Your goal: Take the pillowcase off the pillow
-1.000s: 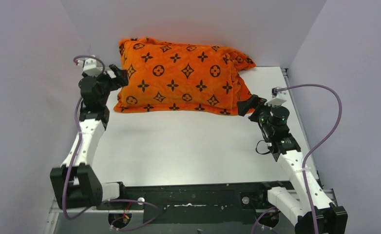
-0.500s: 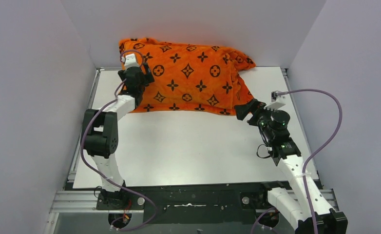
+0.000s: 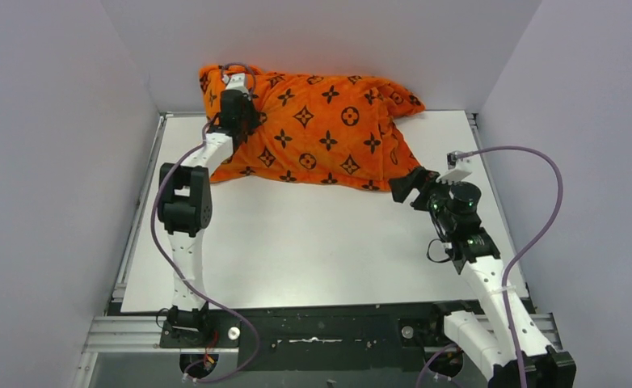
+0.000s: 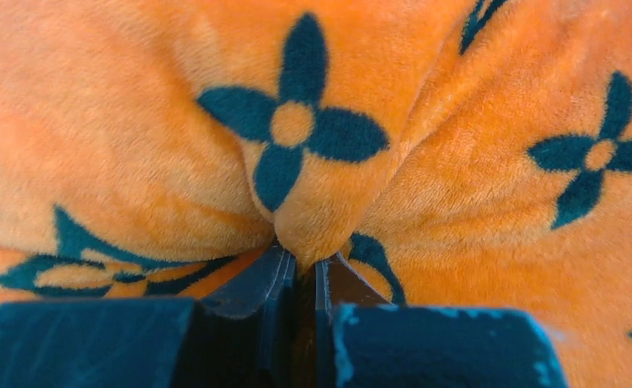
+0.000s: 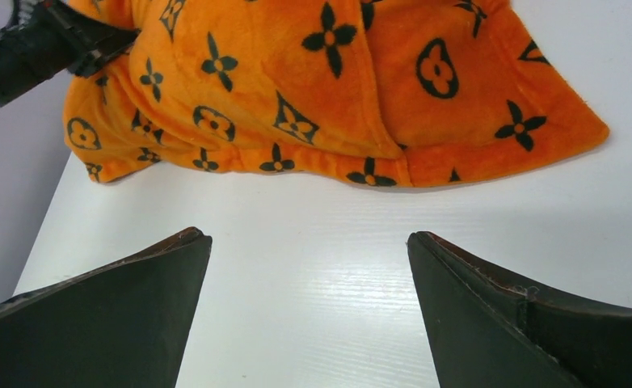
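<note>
Your left gripper (image 4: 305, 271) is pinched tight on a raised fold of the orange pillowcase (image 3: 329, 137), near its far left corner. The stuffed pillowcase lies across the far side of the white table (image 3: 297, 242), against the back wall. Your right gripper (image 5: 309, 242) hovers just beside the cover's near right corner, jaws spread wide, holding nothing.
</note>
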`<action>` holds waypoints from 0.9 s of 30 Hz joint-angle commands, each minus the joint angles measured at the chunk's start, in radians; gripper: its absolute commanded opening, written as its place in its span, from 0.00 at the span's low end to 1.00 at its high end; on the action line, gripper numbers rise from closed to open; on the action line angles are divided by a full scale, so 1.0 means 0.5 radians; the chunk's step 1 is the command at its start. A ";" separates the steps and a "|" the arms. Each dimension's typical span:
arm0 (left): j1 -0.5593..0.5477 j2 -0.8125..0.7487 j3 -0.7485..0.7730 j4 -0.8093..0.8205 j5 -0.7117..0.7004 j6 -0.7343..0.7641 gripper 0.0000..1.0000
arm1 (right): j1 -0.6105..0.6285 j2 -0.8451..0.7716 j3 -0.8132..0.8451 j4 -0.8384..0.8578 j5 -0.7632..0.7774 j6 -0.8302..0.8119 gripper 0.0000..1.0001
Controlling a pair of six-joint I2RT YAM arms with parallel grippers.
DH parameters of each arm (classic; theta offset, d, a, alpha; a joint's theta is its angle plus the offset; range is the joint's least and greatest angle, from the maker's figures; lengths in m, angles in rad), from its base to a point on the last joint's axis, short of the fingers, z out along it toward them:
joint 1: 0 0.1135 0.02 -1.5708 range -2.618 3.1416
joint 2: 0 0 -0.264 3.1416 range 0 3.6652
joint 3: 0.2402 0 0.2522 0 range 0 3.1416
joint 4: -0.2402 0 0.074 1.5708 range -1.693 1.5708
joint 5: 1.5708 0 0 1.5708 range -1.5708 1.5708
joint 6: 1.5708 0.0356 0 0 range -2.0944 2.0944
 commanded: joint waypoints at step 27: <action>0.533 -0.622 0.167 -0.384 1.283 -0.004 0.97 | 0.105 2.521 1.615 0.789 -0.657 -0.128 0.95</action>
